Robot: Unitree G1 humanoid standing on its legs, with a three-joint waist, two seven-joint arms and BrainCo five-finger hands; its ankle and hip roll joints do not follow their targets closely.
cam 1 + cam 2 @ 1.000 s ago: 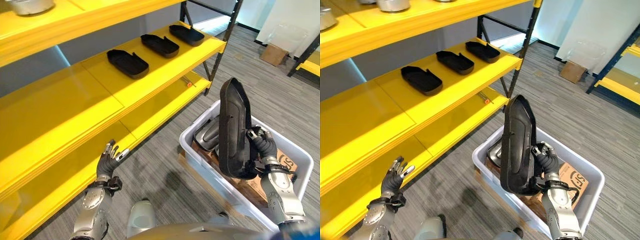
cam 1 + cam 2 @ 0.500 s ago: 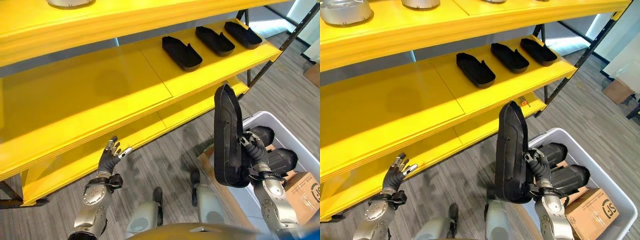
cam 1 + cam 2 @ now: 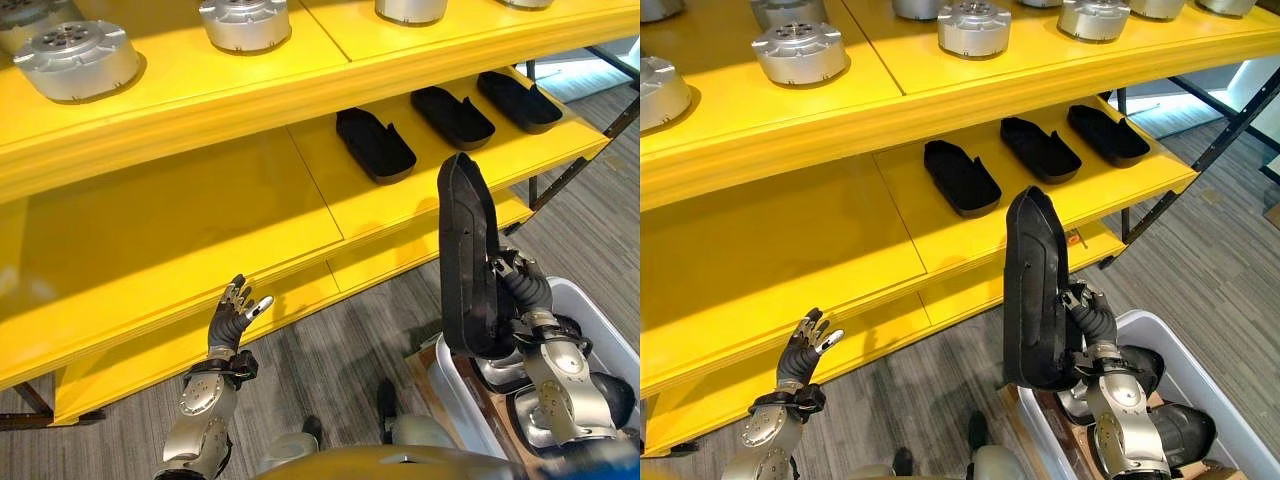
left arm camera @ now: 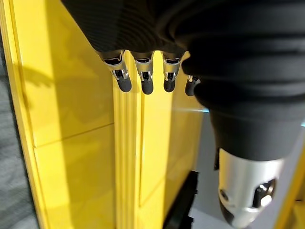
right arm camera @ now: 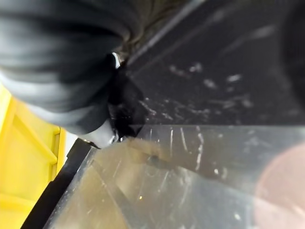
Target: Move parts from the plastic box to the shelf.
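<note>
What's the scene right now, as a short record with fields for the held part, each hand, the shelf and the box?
held part: long black tray-shaped part, upright, above the box
right hand: right hand curled round the part's edge
left hand: left hand open, fingers straight, empty, in front of the lower shelf
middle shelf: yellow shelf carries three black parts in a row at its right end, with bare space to their left
top shelf: round silver metal parts
box: white plastic box on the floor, dark and silver parts inside

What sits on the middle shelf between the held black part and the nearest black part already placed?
Nothing: bare yellow shelf separates the held black part from the nearest placed part.
</note>
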